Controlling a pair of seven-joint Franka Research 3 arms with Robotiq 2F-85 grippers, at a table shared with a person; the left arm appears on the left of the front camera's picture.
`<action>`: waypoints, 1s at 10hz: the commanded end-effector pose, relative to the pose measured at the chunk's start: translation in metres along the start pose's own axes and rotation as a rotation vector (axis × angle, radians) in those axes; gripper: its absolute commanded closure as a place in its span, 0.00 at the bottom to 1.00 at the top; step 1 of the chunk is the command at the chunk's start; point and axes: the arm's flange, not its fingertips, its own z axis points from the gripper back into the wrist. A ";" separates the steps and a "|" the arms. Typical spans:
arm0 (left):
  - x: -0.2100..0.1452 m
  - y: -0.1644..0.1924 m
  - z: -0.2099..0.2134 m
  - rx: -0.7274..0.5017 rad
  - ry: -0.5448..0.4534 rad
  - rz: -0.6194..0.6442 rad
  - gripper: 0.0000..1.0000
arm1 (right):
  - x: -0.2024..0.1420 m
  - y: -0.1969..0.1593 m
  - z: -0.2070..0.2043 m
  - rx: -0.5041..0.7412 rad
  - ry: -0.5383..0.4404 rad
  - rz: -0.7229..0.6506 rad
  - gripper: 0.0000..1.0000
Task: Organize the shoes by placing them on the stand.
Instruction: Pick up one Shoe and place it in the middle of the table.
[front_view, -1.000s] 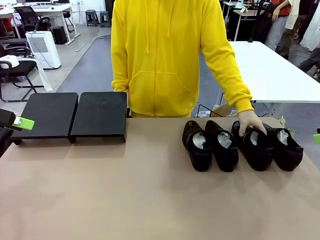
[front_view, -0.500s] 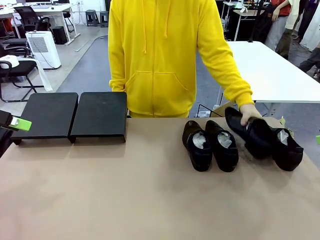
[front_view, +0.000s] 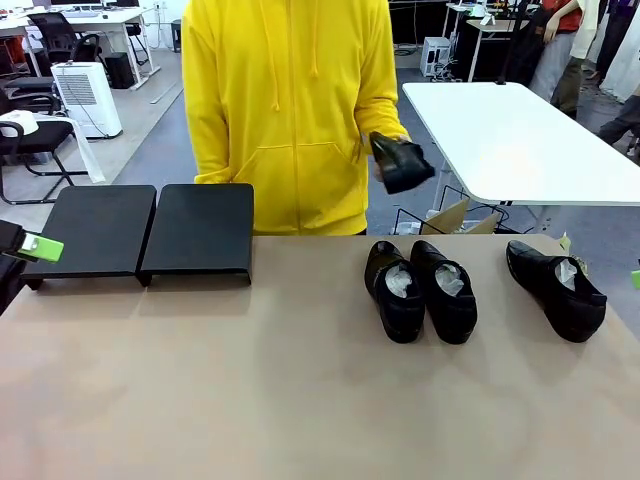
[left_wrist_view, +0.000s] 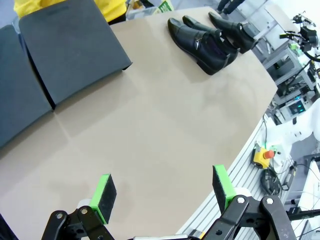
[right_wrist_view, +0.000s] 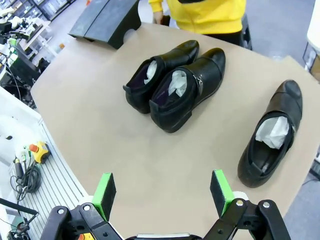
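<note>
Front view: a person in a yellow hoodie stands at the far side of the tan table and holds 1 glossy black leather shoe in the air before the torso. A pair of matching shoes sits side by side on the table, right of centre. A single shoe lies well apart to their right. The low matte black stand rests at the far left.

Left wrist view: the left gripper hovers over bare table, jaws spread wide, grasping nothing.

Right wrist view: the right gripper is likewise released above the table, with the pair and the single shoe ahead, showing white paper stuffing.
</note>
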 end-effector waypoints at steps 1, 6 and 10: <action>0.000 0.001 0.000 -0.018 -0.014 -0.018 0.00 | 0.000 0.000 0.000 0.000 0.000 0.000 0.00; 0.000 0.001 0.000 -0.018 -0.014 -0.018 0.00 | 0.064 0.090 -0.009 -0.059 0.041 0.120 0.00; 0.000 0.001 0.000 -0.018 -0.014 -0.018 0.00 | 0.118 0.126 -0.080 -0.101 0.094 0.131 0.00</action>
